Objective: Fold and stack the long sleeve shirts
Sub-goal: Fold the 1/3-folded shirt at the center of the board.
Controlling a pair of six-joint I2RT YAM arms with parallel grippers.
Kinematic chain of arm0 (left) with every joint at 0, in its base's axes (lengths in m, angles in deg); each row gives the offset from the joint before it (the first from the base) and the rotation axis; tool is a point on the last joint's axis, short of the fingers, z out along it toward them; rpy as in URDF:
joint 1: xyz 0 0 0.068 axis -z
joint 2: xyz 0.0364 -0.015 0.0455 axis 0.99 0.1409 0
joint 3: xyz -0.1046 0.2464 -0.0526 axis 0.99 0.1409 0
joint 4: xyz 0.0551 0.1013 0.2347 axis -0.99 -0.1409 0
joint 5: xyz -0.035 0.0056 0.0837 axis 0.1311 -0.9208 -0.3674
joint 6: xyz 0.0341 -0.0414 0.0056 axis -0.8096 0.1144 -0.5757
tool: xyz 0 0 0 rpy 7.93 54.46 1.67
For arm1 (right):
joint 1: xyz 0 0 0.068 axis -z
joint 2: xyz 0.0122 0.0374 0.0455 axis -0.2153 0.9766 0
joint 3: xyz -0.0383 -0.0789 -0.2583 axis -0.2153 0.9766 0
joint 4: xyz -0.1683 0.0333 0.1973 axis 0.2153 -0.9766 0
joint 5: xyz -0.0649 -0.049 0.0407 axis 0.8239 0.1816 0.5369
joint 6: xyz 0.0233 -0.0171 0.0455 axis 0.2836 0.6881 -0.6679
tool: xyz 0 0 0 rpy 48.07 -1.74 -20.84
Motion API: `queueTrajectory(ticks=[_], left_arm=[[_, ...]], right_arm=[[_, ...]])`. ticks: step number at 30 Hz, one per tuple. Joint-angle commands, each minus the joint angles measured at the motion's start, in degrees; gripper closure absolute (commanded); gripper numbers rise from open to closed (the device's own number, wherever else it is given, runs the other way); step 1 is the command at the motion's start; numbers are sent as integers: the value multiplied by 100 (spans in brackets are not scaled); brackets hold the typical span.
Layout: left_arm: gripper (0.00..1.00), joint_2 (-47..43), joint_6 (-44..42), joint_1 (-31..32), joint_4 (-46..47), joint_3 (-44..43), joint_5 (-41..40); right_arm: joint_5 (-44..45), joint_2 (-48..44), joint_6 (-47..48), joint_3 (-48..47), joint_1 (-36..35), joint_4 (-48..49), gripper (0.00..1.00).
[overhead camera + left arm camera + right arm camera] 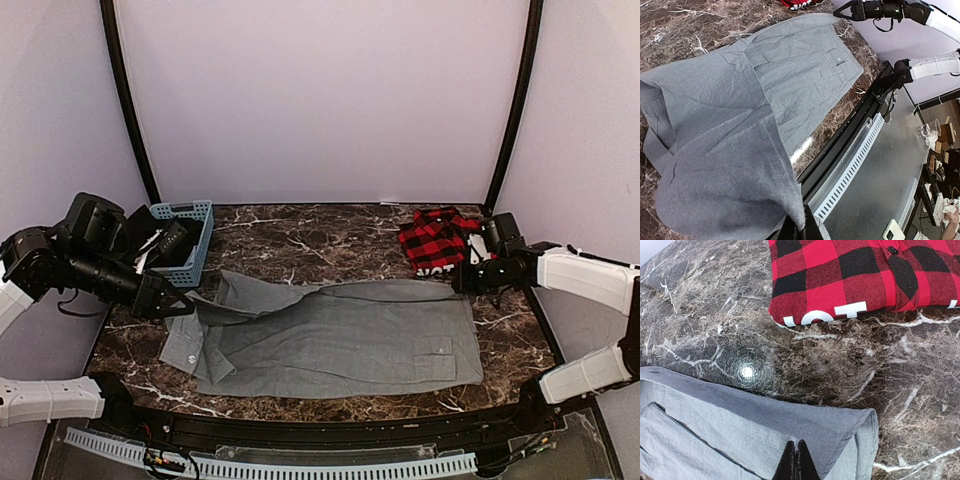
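Observation:
A grey long sleeve shirt (340, 335) lies spread flat across the middle of the marble table. My left gripper (185, 305) is shut on its left edge, and the cloth drapes up to the closed tips (801, 227). At the shirt's far right corner, my right gripper (462, 280) is shut on a fold of grey cloth (740, 425), tips together (796, 447). The red-and-black plaid shirt (435, 240) lies folded at the back right, just behind the right gripper. White lettering runs along its near edge (860, 280).
A blue basket (196, 212) with dark and white items stands at the back left, beside the left arm. A black rail (330, 418) and a white slotted strip (270, 466) run along the table's near edge. Walls close in the back and sides.

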Motion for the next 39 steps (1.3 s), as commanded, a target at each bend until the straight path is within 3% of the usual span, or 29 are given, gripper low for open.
queueTrajectory(ticks=[1, 18, 25, 39], left_arm=[[100, -186, -89, -13, -265, -197, 337], [100, -238, -302, -14, -132, 63, 888], [100, -172, -337, -13, 133, 95, 1133], [100, 1490, -279, -13, 1496, 105, 1308]], right_arm=[[131, -152, -298, 154, -64, -136, 100], [792, -677, -671, 431, -219, -207, 85], [184, -631, -670, 530, -535, 425, 77], [235, 230, -513, 148, -1152, 721, 75]])
